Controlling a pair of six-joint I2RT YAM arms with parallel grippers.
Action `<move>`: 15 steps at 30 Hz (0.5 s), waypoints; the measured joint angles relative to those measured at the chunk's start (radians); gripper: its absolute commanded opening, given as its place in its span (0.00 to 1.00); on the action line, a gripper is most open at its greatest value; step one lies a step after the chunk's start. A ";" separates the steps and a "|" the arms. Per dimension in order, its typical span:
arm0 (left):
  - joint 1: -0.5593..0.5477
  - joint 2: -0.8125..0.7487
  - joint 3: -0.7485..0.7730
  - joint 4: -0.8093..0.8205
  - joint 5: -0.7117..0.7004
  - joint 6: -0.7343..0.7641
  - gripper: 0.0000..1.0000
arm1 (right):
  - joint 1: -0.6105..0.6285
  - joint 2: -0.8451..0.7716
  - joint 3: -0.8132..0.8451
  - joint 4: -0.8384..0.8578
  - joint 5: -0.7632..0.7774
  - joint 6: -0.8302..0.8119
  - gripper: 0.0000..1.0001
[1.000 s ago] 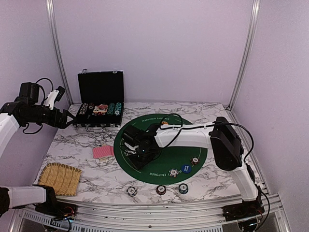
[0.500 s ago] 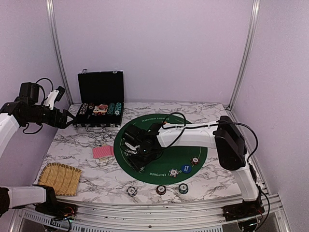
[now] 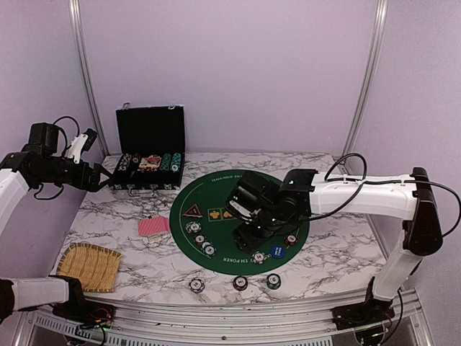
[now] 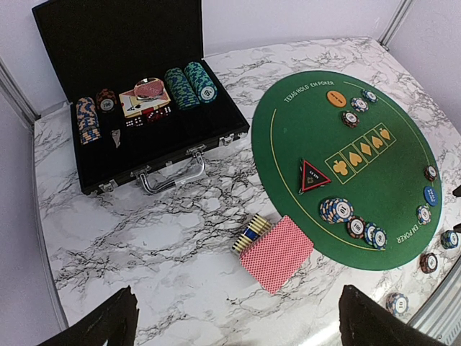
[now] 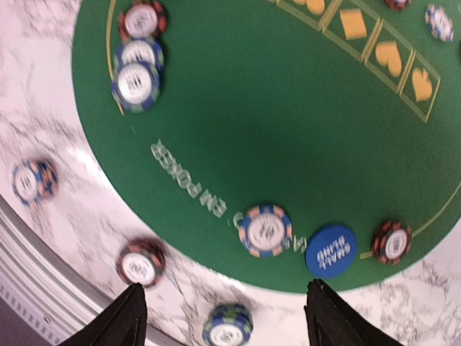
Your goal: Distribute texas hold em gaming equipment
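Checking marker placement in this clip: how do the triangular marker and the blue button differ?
Shape: the triangular marker is three-sided; the blue button is round. Colour: the marker is dark with a red border; the button is blue with white lettering. Place: the marker sits left on the green mat beside the suit boxes; the button sits at its near edge. Both lie flat on the mat.

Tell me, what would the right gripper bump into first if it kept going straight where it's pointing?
Probably the green mat near its printed edge, close to the striped chip beside the blue button. The open right gripper hangs above it, so that's a guess.
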State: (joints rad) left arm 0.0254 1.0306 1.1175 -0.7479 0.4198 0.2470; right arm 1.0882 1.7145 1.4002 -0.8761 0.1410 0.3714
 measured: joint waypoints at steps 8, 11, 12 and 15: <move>0.000 0.000 0.000 0.000 0.003 0.000 0.99 | 0.003 -0.196 -0.285 -0.074 -0.050 0.089 0.84; 0.000 0.000 0.000 0.000 0.006 0.000 0.99 | 0.010 -0.238 -0.339 -0.076 -0.073 0.113 0.85; 0.000 0.001 0.000 0.000 0.009 0.000 0.99 | 0.013 -0.239 -0.342 -0.076 -0.074 0.116 0.86; 0.000 0.003 0.000 0.000 0.010 0.000 0.99 | 0.021 -0.236 -0.357 -0.072 -0.091 0.126 0.86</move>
State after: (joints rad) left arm 0.0254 1.0332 1.1175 -0.7479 0.4294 0.2466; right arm 1.1091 1.4788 1.0431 -0.9478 0.0502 0.4976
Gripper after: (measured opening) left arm 0.989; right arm 0.854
